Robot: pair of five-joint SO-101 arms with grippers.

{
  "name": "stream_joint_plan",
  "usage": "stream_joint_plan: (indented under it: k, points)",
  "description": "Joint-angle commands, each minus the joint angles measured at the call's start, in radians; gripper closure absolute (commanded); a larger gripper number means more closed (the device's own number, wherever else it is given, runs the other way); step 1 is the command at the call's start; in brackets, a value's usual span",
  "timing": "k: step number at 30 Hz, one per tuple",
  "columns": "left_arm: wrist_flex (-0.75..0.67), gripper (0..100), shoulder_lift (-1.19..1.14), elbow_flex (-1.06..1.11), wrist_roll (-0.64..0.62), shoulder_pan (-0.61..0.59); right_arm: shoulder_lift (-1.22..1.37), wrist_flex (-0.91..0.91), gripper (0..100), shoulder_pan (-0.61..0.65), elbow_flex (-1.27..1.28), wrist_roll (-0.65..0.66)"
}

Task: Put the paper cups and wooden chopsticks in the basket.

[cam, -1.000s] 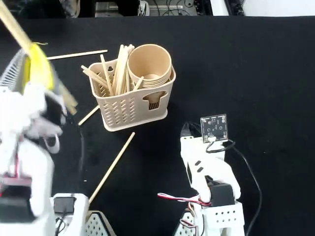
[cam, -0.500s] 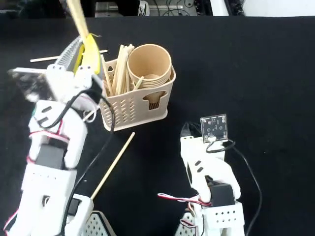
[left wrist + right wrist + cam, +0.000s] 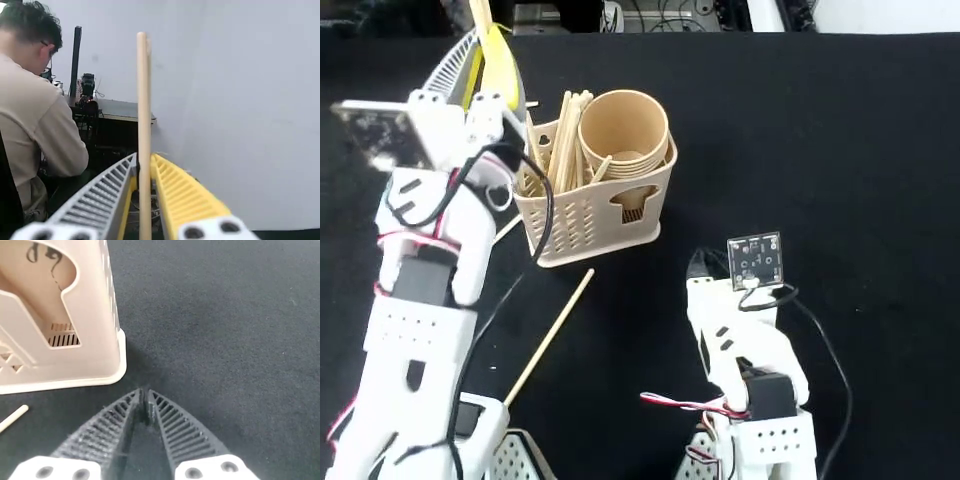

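Left gripper (image 3: 144,159) fingers (image 3: 180,190) pinch two chopsticks (image 3: 144,100), which stand upright between them and poke well past the tips. The gripper is raised just beside the basket (image 3: 590,215), which holds stacked cups (image 3: 623,125) and more chopsticks (image 3: 560,150). Right gripper (image 3: 144,392) fingers pressed together, low over the bench (image 3: 840,150) near the basket. Three loose chopsticks lie on the bench.

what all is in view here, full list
basket: one, beige, on the table
paper cups: nested stack, number unclear, tan, in the basket
chopsticks in basket: several, pale wood, beside the cups
loose chopsticks: three, pale wood, lying on the table by the basket
held chopsticks: two, pale wood, in the left tool
table: one, black
left tool: one, yellow and grey, shut on the held chopsticks
right tool: one, black, shut, by the basket
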State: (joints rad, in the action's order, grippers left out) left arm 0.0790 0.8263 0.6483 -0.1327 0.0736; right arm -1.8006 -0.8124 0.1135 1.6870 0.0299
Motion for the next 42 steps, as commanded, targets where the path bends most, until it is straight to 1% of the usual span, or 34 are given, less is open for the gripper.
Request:
stream_joint_plan:
  k: [1, 6, 9, 12, 17, 20, 22, 26, 31, 34, 37, 39, 42]
  points:
    - [-0.006, 97, -0.112, -0.079, 0.011, -0.010, -0.088, -0.003, 98.1, -0.012, -0.004, -0.003]
    - [-0.107, 97, -0.242, -0.048, 0.009, 0.010, -0.088, -0.003, 98.1, -0.012, -0.004, -0.003]
    - [-0.140, 97, -0.279, -0.001, -0.026, 0.008, -0.088, -0.003, 98.1, -0.012, -0.004, -0.003]
    - [-0.135, 97, -0.279, 0.053, -0.054, 0.012, -0.088, -0.003, 98.0, -0.012, -0.004, -0.003]
    - [-0.133, 97, -0.229, 0.171, -0.044, 0.013, -0.088, -0.003, 98.0, -0.012, -0.004, -0.002]
    - [-0.124, 90, -0.167, 0.254, -0.048, 0.012, -0.088, -0.003, 98.0, -0.012, -0.004, -0.002]
    - [-0.061, 87, -0.107, 0.285, -0.051, 0.013, -0.088, -0.003, 98.0, -0.012, -0.004, -0.002]
    - [0.135, 84, 0.035, 0.288, -0.051, 0.019, -0.088, -0.003, 98.0, -0.014, -0.004, 0.023]
    - [0.279, 83, 0.213, 0.300, -0.044, -0.004, -0.088, -0.003, 98.2, -0.014, -0.004, 0.041]
    - [0.376, 83, 0.313, 0.294, -0.044, -0.073, -0.087, -0.003, 98.2, -0.014, -0.004, 0.041]
    - [0.493, 83, 0.394, 0.295, -0.041, -0.209, -0.087, -0.003, 98.2, -0.014, -0.004, 0.041]
    - [0.571, 83, 0.427, 0.306, 0.015, -0.300, -0.085, -0.003, 98.2, -0.012, -0.004, 0.041]
    - [0.643, 83, 0.431, 0.334, 0.117, -0.386, -0.085, -0.003, 98.2, -0.012, -0.004, 0.041]
